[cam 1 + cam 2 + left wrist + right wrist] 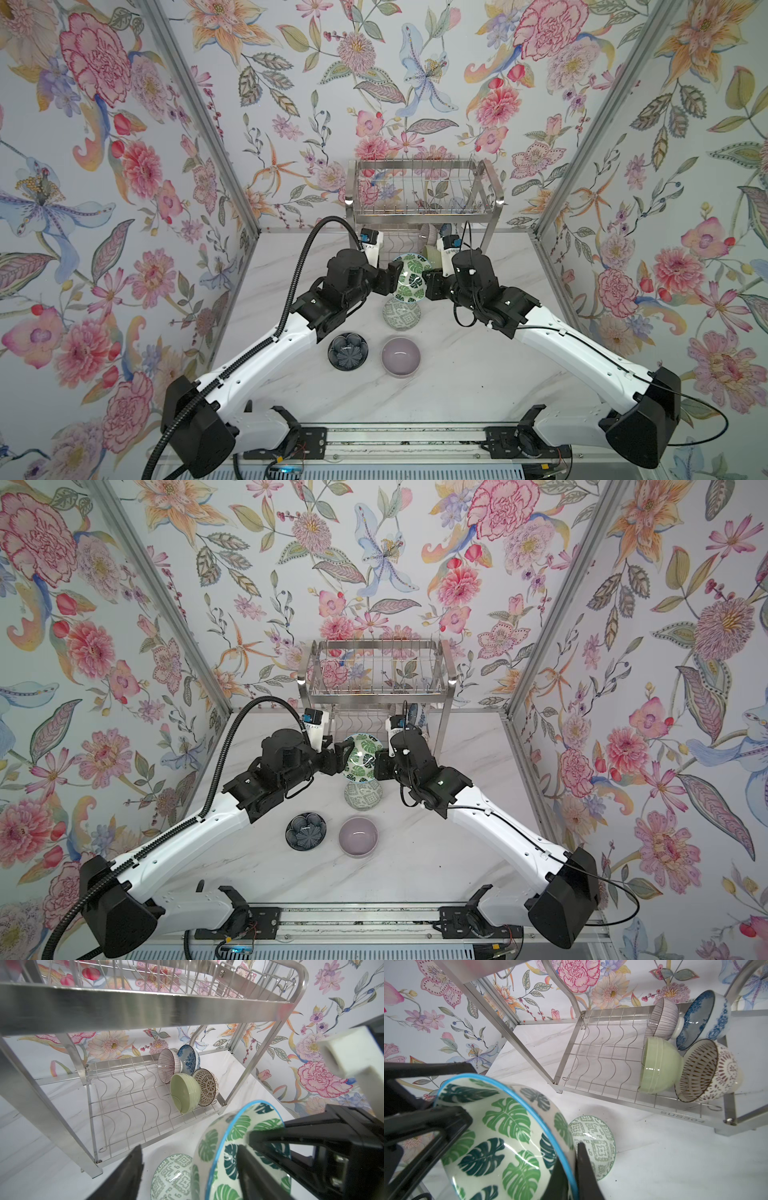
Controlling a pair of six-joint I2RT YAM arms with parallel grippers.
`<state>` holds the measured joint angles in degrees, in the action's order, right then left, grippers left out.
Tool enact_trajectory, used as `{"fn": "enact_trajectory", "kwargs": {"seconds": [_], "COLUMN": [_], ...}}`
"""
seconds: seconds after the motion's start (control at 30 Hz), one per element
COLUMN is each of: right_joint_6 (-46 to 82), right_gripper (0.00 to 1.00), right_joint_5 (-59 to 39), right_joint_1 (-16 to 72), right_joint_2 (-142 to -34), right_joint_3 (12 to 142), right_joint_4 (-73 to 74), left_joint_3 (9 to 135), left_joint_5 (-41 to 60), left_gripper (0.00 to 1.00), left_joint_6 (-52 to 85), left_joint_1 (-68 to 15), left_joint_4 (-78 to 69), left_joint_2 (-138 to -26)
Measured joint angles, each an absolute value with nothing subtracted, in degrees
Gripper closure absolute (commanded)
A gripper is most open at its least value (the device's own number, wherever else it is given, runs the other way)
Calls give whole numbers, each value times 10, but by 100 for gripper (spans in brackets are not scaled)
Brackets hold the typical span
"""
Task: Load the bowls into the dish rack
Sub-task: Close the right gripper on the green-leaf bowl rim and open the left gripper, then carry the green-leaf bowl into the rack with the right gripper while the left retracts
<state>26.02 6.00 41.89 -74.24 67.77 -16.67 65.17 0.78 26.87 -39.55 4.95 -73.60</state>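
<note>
Bowl transfer at six o'clock of the two-tier steel wire dish rack: right gripper pinches the rim of the white leaf-print ceramic bowl, tilted on edge; left gripper gapes, holding nothing. We judge the tilt suits slotting upright.

Left arm and right arm, shown in both top views reaching inward from the near corners, with the wrists set close together at the middle. The left tool is seen with jaws spread wide across the rim of the leaf-print bowl, the outer finger clear of its wall. The right tool is clamped on the opposite rim, one finger inside and one outside
</note>
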Motion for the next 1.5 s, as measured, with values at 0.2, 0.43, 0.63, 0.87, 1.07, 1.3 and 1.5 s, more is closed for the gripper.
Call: {"fn": "enact_trajectory", "kwargs": {"seconds": [0.2, 0.43, 0.63, 0.87, 1.07, 1.3, 1.5], "right_joint_6": [220, 152, 81, 3, -100, -201, -261], "right_gripper": [100, 100, 100, 100, 100, 100, 100], "right_joint_5": [60, 90, 180, 293, 424, 524, 579], "right_joint_1": [385, 372, 408, 478, 529, 538, 531], "right_joint_2": [-718, -751, -792, -829, -898, -991, -1094], "right_joint_3": [667, 710, 740, 742, 774, 843, 948], "right_joint_4": [-173, -209, -254, -274, -273, -254, -239], "left_joint_3": [684, 734, 735, 710, 705, 699, 682], "left_joint_5": [-42, -80, -127, -117, -86, -26, 12], "left_gripper": [1, 1, 1, 1, 1, 1, 1], "left_joint_6": [259, 240, 233, 220, 197, 162, 143], "left_joint_1": [-400, -398, -347, -288, -259, -203, -167], "left_joint_4": [116, 178, 197, 211, 229, 251, 254], "left_joint_2": [-743, -766, -760, -681, -650, -644, -641]}}
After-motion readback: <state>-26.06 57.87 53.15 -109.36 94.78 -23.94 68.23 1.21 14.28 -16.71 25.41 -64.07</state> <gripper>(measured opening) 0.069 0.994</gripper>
